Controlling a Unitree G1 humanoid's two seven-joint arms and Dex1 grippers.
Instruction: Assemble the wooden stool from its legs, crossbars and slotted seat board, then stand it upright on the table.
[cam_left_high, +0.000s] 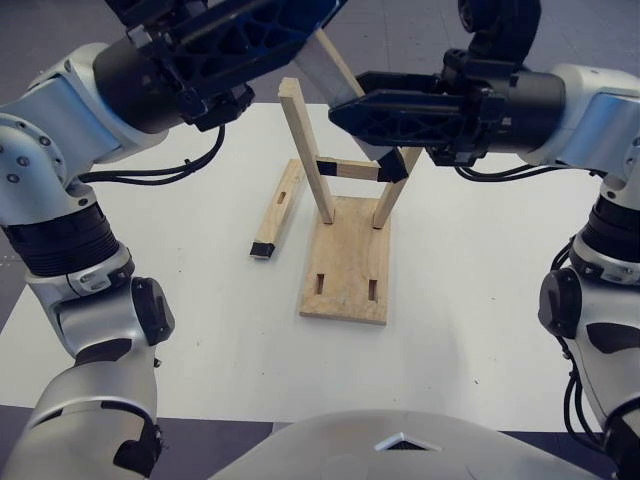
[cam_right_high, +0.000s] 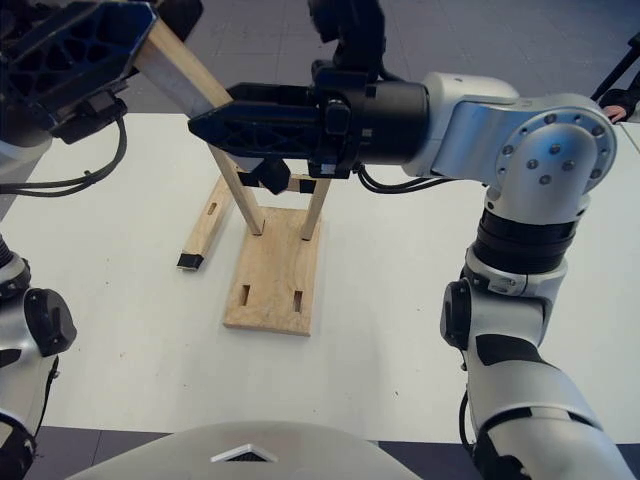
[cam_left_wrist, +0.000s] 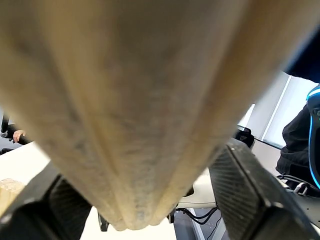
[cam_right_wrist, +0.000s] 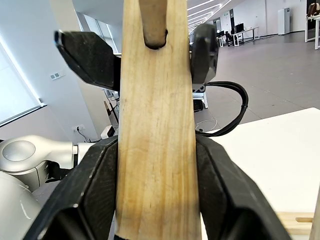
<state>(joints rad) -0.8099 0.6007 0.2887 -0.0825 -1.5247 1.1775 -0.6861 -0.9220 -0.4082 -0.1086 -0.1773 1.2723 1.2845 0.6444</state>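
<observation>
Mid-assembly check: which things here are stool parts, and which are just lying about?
Job: seat board; slotted-in leg; crossbar; second slotted-in leg; loose leg in left and right jaws; flat-lying leg.
Not job parts: white table.

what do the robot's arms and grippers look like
The left arm and right arm have rounded silver-grey shells with small screw dimples, split by black ribbed joint bands. Black cables loop out near each wrist. The left gripper and right gripper are matte black, each with two long tapered fingers with a lattice of triangular cut-outs.
</observation>
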